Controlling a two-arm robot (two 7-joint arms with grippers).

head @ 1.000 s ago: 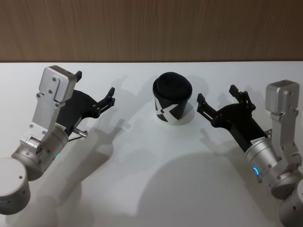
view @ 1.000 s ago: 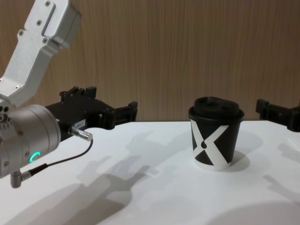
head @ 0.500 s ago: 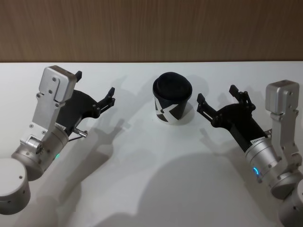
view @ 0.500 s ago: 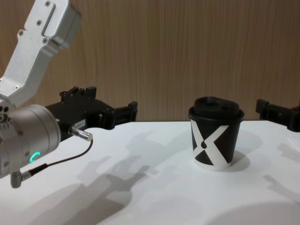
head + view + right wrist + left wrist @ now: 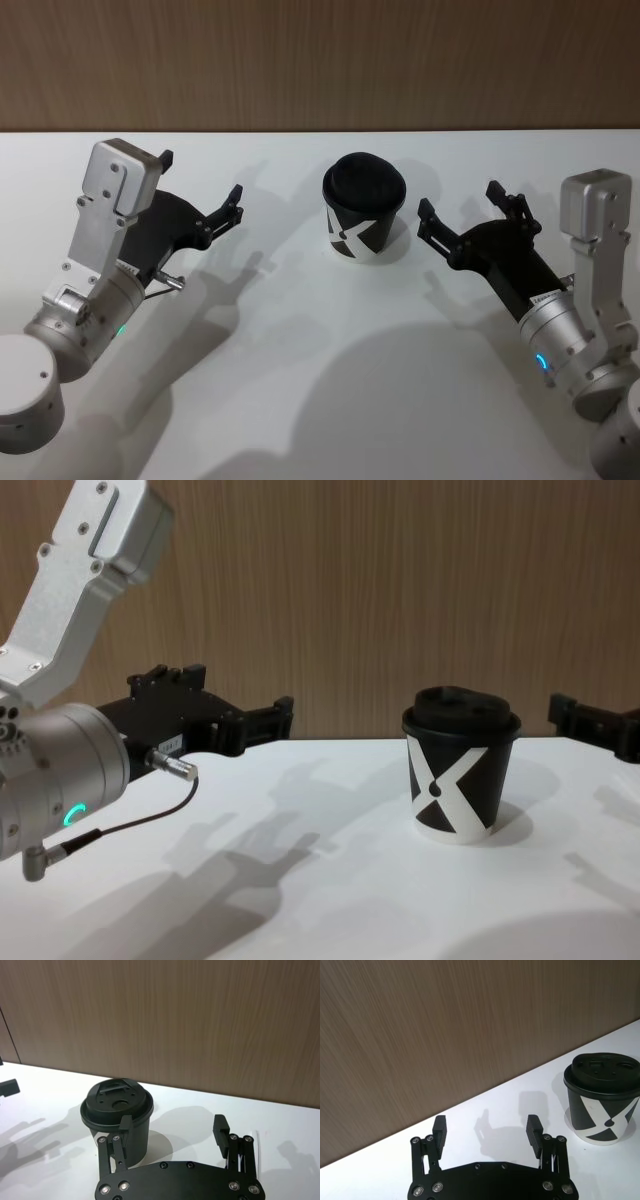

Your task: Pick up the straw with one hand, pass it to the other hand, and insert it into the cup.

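My left end effector [image 5: 200, 177] and right end effector [image 5: 458, 198] flank cup [image 5: 360, 225] — both wide open, holding nothing. Bench [image 5: 300, 350] broad in front — wood wall [image 5: 320, 60] behind.

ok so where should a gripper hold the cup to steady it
Probably the paper wall of the cup, below the domed lid, coming level from the right, where the open right gripper hovers. It stands upright and round; the lid must stay free.

Lab or demo bench, by the look: plain white tabletop [image 5: 300, 390] backed by a wood-grain panel wall [image 5: 320, 60].
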